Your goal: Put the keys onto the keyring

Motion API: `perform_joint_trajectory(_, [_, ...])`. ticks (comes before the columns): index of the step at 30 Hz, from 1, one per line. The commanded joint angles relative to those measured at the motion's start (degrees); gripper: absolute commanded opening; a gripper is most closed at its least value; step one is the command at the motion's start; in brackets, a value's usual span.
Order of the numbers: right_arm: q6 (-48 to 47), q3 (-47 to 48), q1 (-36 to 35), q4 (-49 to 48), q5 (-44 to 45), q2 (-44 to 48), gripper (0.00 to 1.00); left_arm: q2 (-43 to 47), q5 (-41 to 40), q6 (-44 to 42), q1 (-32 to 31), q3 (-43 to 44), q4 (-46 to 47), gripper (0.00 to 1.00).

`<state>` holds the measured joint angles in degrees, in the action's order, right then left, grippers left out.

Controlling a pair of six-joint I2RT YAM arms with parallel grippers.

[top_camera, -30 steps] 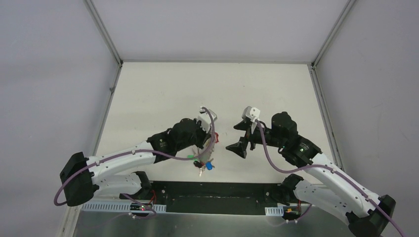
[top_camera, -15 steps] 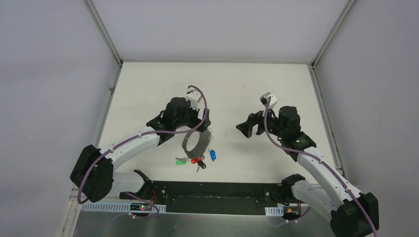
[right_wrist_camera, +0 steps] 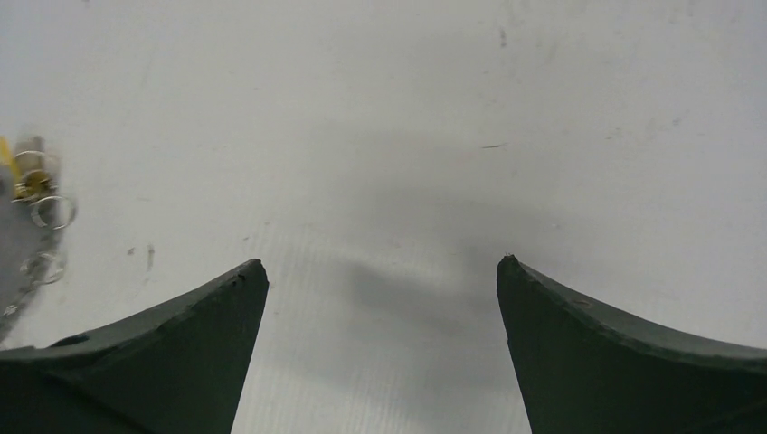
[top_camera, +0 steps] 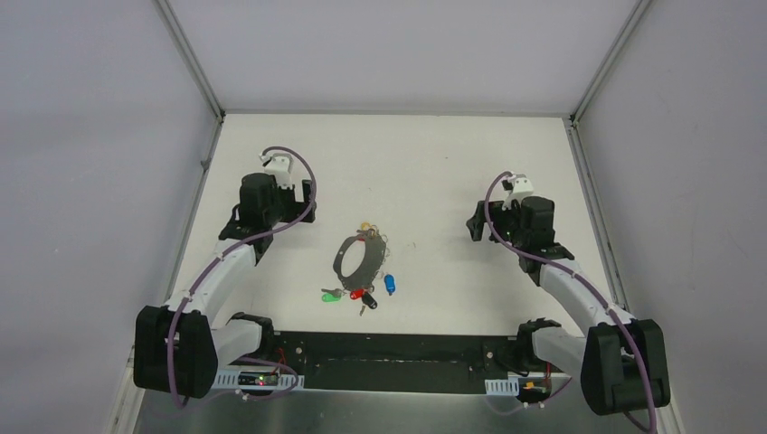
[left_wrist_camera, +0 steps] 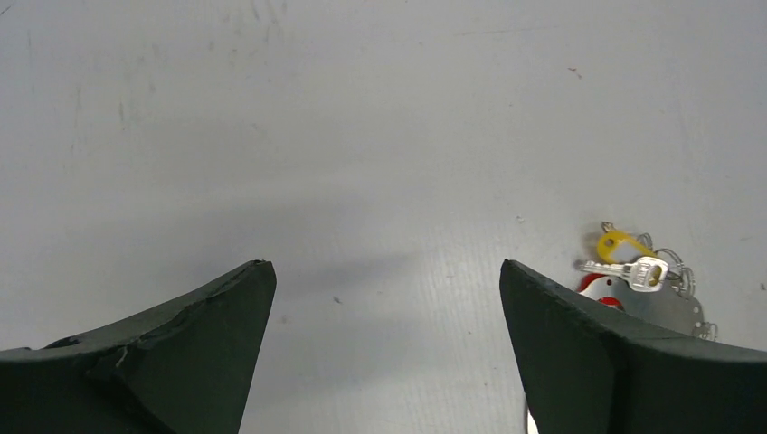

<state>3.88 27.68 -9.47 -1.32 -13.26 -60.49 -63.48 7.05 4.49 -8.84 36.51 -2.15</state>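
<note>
We note both arms folded, each on its own side. Left arm [top_camera: 217, 276] bent at the elbow; left gripper [top_camera: 306, 201] points inward, jaws wide apart, holding nothing. Right arm [top_camera: 572, 287] mirrors it; right gripper [top_camera: 474, 222] points inward, jaws wide, empty.

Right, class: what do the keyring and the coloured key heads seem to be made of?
Keyring: probably metal, a thin dull dark-grey hoop. Key heads, green, red, blue: likely plastic, judging by flat saturated colours. Gloss too small to tell.
</note>
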Motion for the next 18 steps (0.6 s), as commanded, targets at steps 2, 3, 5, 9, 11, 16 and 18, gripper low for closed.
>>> perform_joint_trajectory(2, [-3.6,-4.1,1.2,-14.3,12.0,-4.4,1.0,-1.4,-5.1,-5.6,2.6,-4.4,8.0,0.99])
perform_joint_trajectory(3, [-3.5,-4.6,1.5,-16.4,12.4,-5.4,1.0,-2.8,-4.9,-6.0,3.1,-5.5,10.7,0.99])
perform_joint_trajectory(5, [-5.3,-5.5,2.3,-20.4,12.2,-6.8,1.0,-5.9,-3.9,-6.1,4.5,-7.4,16.9,0.99])
perform_joint_trajectory(9, [-5.4,-6.5,4.3,-27.4,11.6,-10.4,1.0,-12.3,-0.6,-4.7,7.6,-11.0,29.5,0.99])
perform_joint_trajectory(11, [-4.4,-7.3,5.4,-31.4,10.8,-12.4,1.0,-13.3,0.4,-4.8,8.1,-11.1,31.6,0.98])
perform_joint_trajectory(16, [-4.3,-7.1,7.1,-36.2,8.4,-15.1,1.0,-17.4,0.0,-6.4,9.7,-13.6,41.9,0.99])
perform_joint_trajectory(18, [-4.7,-6.7,7.6,-36.3,7.7,-15.7,1.0,-20.8,0.0,-5.9,10.2,-16.3,49.7,0.99])
